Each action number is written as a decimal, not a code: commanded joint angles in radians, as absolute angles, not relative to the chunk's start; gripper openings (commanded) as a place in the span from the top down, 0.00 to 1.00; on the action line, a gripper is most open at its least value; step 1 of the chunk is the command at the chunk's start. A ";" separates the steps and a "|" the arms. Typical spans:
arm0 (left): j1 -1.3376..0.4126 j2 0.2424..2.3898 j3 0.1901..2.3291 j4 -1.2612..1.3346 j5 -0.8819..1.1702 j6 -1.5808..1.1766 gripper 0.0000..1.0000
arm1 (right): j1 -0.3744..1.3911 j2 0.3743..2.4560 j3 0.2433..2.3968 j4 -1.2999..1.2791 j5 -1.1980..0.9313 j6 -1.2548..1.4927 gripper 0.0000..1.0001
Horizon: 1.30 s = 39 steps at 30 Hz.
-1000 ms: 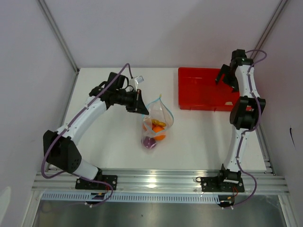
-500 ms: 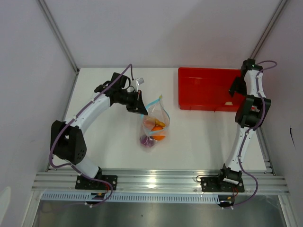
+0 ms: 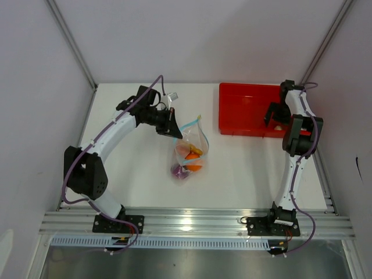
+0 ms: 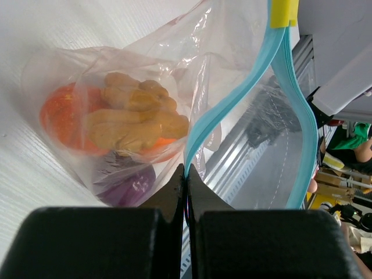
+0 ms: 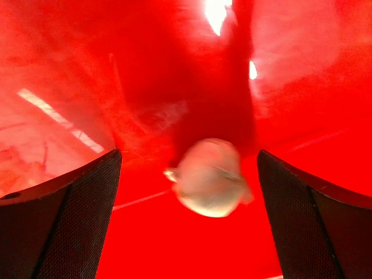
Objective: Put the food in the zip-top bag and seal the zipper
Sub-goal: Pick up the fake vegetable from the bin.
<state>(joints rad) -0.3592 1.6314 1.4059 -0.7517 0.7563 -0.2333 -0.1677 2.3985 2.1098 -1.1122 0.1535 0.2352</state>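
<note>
Between the wide fingers of the right gripper sits the whitish piece, on the tray; left gripper pinches the zipper of the bag; picking step, I judge; next, lower, close, lift.

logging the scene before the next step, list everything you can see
table: 1, white
zip-top bag: 1, clear, centre, mouth open
zipper: 1, light blue, along bag's mouth
slider: 1, yellow, on zipper
orange food: 1 or 2, in bag
yellow chunks: a cluster, in bag
purple piece: 1, bag's bottom
red tray: 1, far right
whitish piece: 1, in tray
left gripper: black, shut on zipper
right gripper: black, open, around whitish piece
</note>
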 commanded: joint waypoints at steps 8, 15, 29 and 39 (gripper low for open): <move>-0.350 1.640 1.463 -0.784 0.784 -0.202 0.99 | -0.169 2.324 2.011 -1.071 0.132 0.244 0.01; -0.350 1.625 1.411 -0.744 0.793 -0.230 0.99 | -0.158 2.295 1.922 -1.046 0.167 0.245 0.07; -0.350 1.556 1.342 -0.695 0.785 -0.282 0.99 | -0.161 2.287 1.922 -1.026 0.175 0.262 0.64; -0.351 1.513 1.301 -0.698 0.761 -0.327 0.99 | -0.192 2.293 2.115 -1.049 0.065 0.308 0.68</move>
<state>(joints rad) -0.3576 1.5570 1.3064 -0.7139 0.7620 -0.2951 -0.1841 2.3077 2.0377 -1.0447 0.1093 0.2752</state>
